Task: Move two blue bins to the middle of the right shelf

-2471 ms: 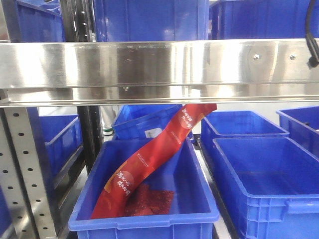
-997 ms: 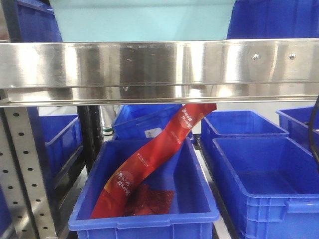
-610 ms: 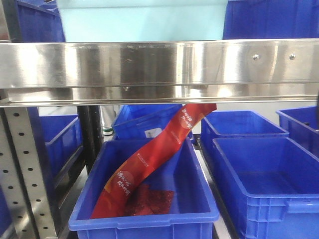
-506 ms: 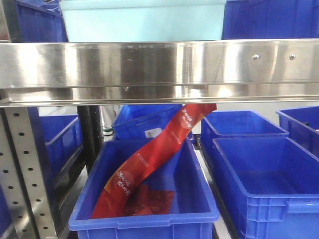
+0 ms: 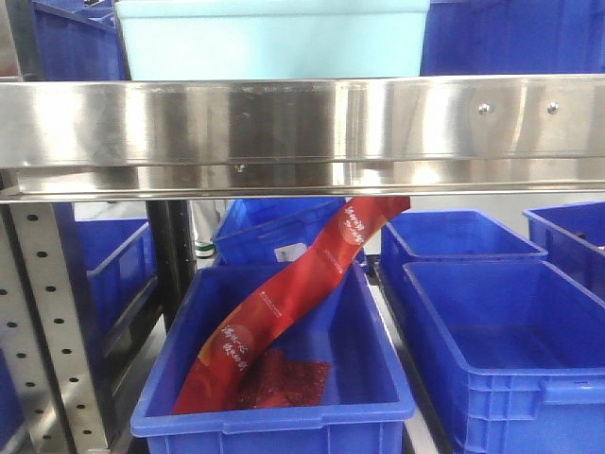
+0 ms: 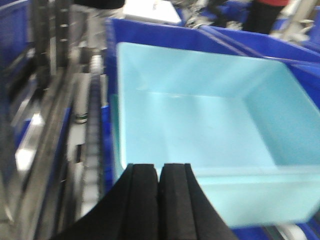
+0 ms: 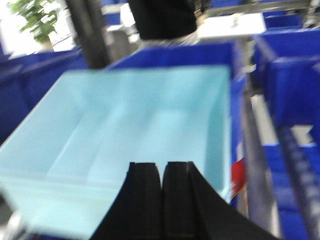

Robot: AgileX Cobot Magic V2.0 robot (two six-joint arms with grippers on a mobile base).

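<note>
**Pale bin now riding above the steel shelf rail**

Above the steel shelf rail point(image 5: 302, 123) in the front view, a pale, washed-out cyan bin point(image 5: 269, 38) fills the gap where a dark blue bin stood 2.5 seconds ago; over the last second it has hardly moved. Below the rail nothing has shifted: the lower blue bin point(image 5: 274, 416) holds the same red snack packet point(image 5: 284, 303), with the empty blue bin point(image 5: 501, 350) beside it. Neither arm shows here.

From the left wrist, the left gripper point(image 6: 158, 200) has its black pads pressed together at the bin's near rim; whether the wall is pinched between them I cannot tell. The bin's inside is empty, and the picture is motion-blurred.

From the right wrist, the right gripper point(image 7: 162, 200) looks the same: pads together at the rim, grip unclear, frame blurred.

My reading: both arms are carrying this bin, so the transfer to the right shelf is under way, not finished.
</note>
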